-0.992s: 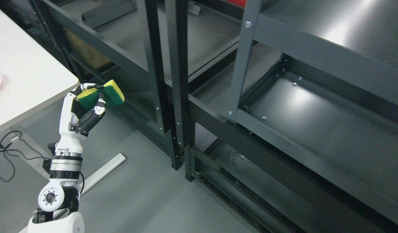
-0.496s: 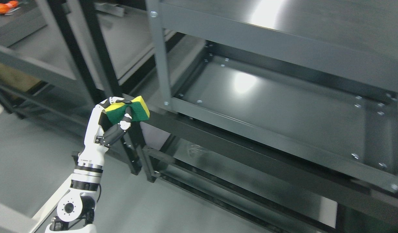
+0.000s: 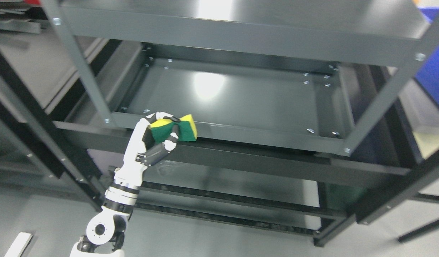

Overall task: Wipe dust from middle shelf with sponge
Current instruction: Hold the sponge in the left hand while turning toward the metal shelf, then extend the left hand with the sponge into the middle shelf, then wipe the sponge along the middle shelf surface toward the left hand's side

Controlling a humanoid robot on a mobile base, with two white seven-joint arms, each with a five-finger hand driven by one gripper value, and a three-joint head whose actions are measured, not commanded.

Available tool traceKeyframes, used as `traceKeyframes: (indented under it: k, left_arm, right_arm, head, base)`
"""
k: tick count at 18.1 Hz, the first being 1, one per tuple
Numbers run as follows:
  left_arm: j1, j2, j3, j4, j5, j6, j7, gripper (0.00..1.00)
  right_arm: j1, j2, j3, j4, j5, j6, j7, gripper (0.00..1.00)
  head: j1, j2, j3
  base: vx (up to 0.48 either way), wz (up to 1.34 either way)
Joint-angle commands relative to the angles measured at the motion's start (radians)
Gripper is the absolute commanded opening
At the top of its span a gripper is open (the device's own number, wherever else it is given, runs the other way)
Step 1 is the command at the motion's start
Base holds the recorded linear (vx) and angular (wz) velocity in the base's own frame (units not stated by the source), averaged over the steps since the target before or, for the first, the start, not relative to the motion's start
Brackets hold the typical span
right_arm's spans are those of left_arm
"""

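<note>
My left hand (image 3: 162,134) rises from the lower left on a white and black arm and is shut on a sponge (image 3: 176,131), green on its near face and yellow along the top and right end. Hand and sponge stand in front of the front rail of the dark grey middle shelf (image 3: 240,96), near its left end; whether the sponge touches the rail I cannot tell. The shelf's tray carries a bright patch of reflected light. My right hand is out of the picture.
The top shelf (image 3: 240,39) overhangs the middle one, and grey corner posts (image 3: 81,69) stand at left and right. A lower shelf (image 3: 240,185) sits beneath. More dark racks stand at left, something blue (image 3: 433,76) at far right, and a white strip (image 3: 17,244) lies on the grey floor.
The camera has swung right, so the rack now fills the picture and the white table is gone. The left hand, still holding the sponge, now stands close in front of the middle shelf's rail.
</note>
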Motion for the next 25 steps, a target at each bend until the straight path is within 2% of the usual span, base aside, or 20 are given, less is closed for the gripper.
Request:
traceKeyframes:
  k: [1, 5, 8, 11, 14, 16, 19, 22, 25]
  left_arm:
    - [-0.131, 0.017, -0.310, 0.002, -0.201, -0.028, -0.037, 0.01]
    - [-0.283, 0.017, -0.442, 0.010, -0.475, -0.095, -0.101, 0.01]
    - [-0.491, 0.017, -0.449, 0.012, -0.707, -0.253, -0.170, 0.02]
    - [-0.748, 0.017, -0.442, 0.018, -0.724, -0.396, -0.204, 0.02]
    - [-0.978, 0.017, -0.442, 0.018, -0.755, -0.471, -0.246, 0.02]
    - [-1.072, 0.017, -0.439, 0.012, -0.781, -0.499, -0.269, 0.01]
    - [-1.088, 0.017, -0.407, 0.007, -0.815, -0.508, -0.329, 0.00]
    - [-1.052, 0.121, -0.340, 0.007, -0.817, -0.508, -0.332, 0.00]
    - [-0.952, 0.194, -0.175, 0.007, -0.807, -0.508, -0.368, 0.00]
  right_arm:
    - [-0.001, -0.017, 0.000, -0.017, 0.000, 0.001, -0.001, 1.00]
    - [-0.001, -0.017, 0.001, -0.017, 0.000, 0.001, -0.001, 1.00]
    - [-0.001, -0.017, 0.000, -0.017, 0.000, 0.001, -0.001, 1.00]
    - [-0.001, -0.017, 0.001, -0.017, 0.000, 0.001, -0.001, 1.00]
    - [-0.001, -0.017, 0.000, -0.017, 0.000, 0.001, -0.001, 1.00]
    - [-0.001, -0.017, 0.000, -0.017, 0.000, 0.001, -0.001, 1.00]
    - [-0.001, -0.017, 0.000, -0.017, 0.000, 0.001, -0.001, 1.00]
    - [-0.001, -0.017, 0.000, -0.017, -0.001, 0.001, -0.001, 1.00]
    - [-0.001, -0.017, 0.000, -0.017, 0.000, 0.001, -0.001, 1.00]
  head:
    - [0.0000, 0.000, 0.000]
    - [0.0000, 0.000, 0.000]
    - [0.0000, 0.000, 0.000]
    - [0.0000, 0.000, 0.000]
    - [0.0000, 0.000, 0.000]
    - [0.0000, 0.000, 0.000]
    - [0.0000, 0.000, 0.000]
    - [0.0000, 0.000, 0.000]
    - [0.0000, 0.000, 0.000]
  base:
    - [-0.056, -0.50]
    - [-0.038, -0.33]
    - [-0.009, -0.07]
    - [0.000, 0.00]
    - [0.000, 0.00]
    - [0.000, 0.00]
    - [0.000, 0.00]
    - [0.000, 0.00]
    - [0.000, 0.00]
